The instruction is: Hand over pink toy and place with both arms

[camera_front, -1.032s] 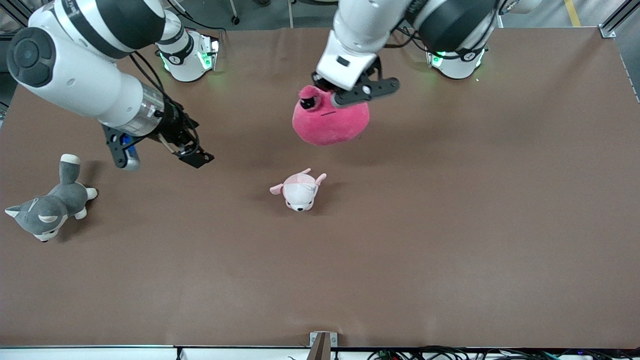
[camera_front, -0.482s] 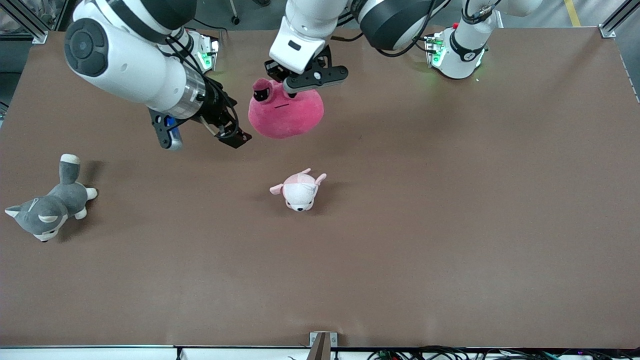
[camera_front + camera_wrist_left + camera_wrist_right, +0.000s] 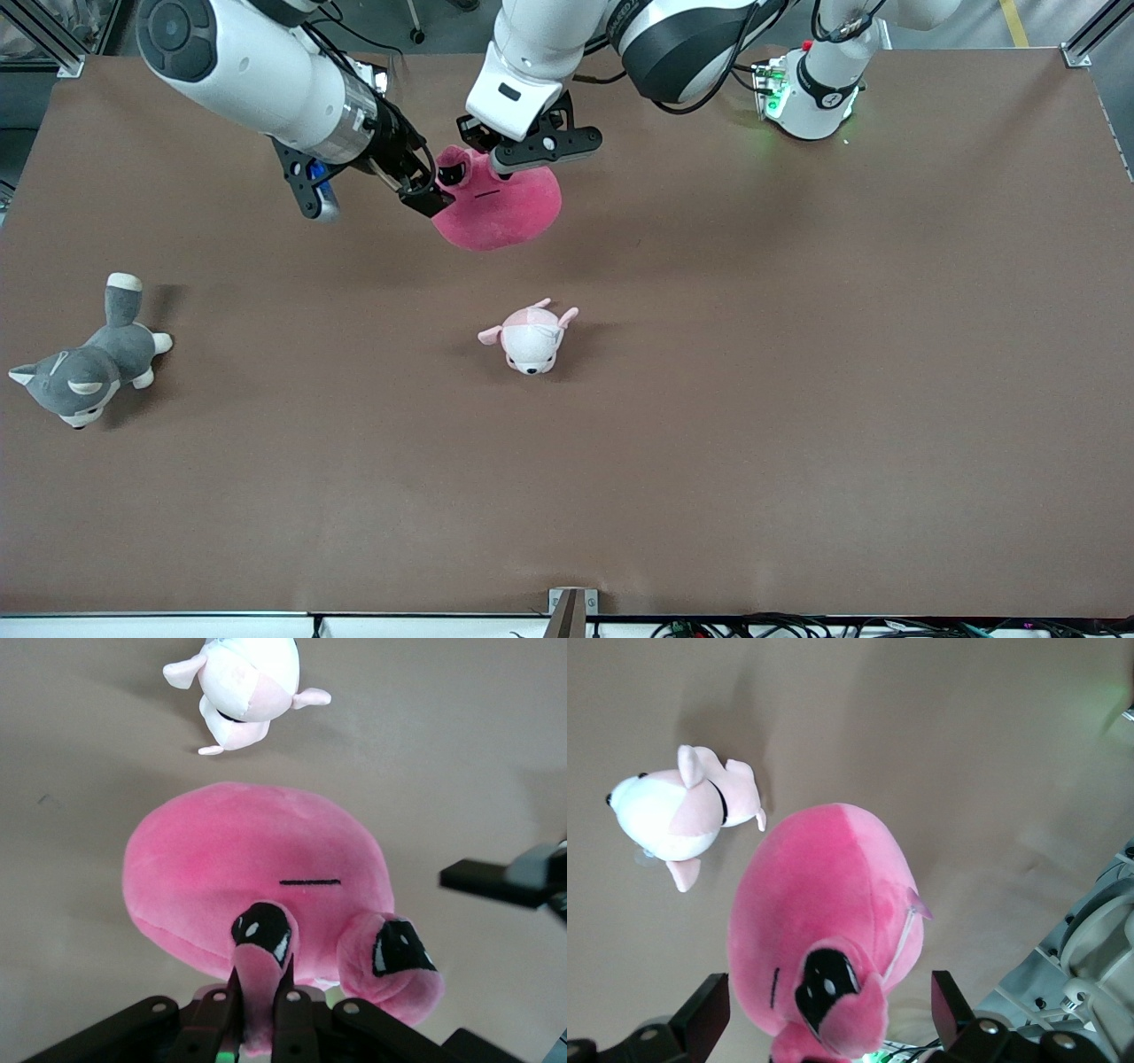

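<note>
— Toy (image 3: 500, 206)? Hanging by one ear, pinched in left gripper (image 3: 521, 152), between right gripper (image 3: 423, 188) fingers spread wide.
— Soft, light, squashy. Best clamped around the body, below the ears.

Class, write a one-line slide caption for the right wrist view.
Open right pincer straddling the hanging pink toy, pale plush puppy on the table below.

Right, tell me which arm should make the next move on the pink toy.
The right arm. Its right gripper stands open with its fingers either side of the pink toy, which hangs from the shut left gripper. Closing looks like the likely next step.
</note>
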Controlling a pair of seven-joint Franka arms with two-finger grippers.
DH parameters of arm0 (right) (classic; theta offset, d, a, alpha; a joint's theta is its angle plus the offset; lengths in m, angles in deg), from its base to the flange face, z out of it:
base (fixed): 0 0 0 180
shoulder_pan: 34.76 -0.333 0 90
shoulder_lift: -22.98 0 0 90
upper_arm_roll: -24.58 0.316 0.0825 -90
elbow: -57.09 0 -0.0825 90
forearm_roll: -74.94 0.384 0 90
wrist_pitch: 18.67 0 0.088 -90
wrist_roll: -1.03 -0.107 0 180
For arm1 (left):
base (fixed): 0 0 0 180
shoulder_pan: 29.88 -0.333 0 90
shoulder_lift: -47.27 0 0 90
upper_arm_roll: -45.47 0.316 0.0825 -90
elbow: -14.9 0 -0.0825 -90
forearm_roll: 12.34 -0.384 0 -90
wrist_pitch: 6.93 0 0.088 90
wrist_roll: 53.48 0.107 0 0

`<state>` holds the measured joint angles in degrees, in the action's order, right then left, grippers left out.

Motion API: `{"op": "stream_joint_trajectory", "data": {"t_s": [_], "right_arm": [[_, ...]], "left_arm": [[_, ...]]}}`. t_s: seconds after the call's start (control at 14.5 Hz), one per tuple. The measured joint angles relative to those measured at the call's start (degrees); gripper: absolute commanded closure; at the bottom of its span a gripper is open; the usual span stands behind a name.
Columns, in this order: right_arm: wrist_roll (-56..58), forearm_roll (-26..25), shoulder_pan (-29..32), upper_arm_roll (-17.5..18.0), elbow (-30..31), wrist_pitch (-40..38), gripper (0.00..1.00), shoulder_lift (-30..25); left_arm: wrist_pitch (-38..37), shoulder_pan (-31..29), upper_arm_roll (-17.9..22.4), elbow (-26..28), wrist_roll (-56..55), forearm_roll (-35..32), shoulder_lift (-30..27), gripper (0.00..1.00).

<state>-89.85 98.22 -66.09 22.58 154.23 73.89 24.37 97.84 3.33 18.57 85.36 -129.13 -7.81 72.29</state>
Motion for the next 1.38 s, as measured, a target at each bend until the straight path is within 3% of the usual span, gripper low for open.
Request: {"op": "stream_joint_trajectory", "data": {"t_s": [0.41,0.55,0.69,0.83,0.89,1.24,1.31,1.38], "right_arm": [[0.0,0.0,-2.8,0.0,3.0,3.5,0.13,-0.2],[0.0,0.0,-2.9,0.0,3.5,3.7,0.24,-0.2],[0.0,0.0,-2.9,0.0,3.6,3.7,0.48,-0.2],[0.0,0.0,-2.9,0.0,3.6,3.8,0.89,-0.2],[0.0,0.0,-2.9,-0.1,3.6,3.9,0.99,-0.2],[0.0,0.1,-2.9,-0.4,3.6,4.0,1.0,-0.3],[0.0,0.1,-2.9,-0.4,3.6,4.1,1.0,-0.3],[0.0,0.1,-2.9,-0.5,3.6,4.2,1.0,-0.3]], "left_arm": [[0.1,0.0,0.0,0.0,0.0,0.0,0.0,1.0],[0.2,0.0,0.0,0.0,0.0,0.0,0.0,1.0],[0.2,0.0,0.1,0.0,0.0,0.0,0.0,1.0],[0.2,0.0,0.1,0.0,0.0,0.0,0.0,1.0],[0.2,0.0,0.1,0.0,0.0,0.0,0.0,1.0],[0.2,0.0,0.2,0.0,0.0,0.0,0.0,0.98],[0.3,0.0,0.2,0.0,0.0,0.0,0.0,0.93],[0.3,0.0,0.2,0.0,0.0,0.0,0.0,0.75]]}}
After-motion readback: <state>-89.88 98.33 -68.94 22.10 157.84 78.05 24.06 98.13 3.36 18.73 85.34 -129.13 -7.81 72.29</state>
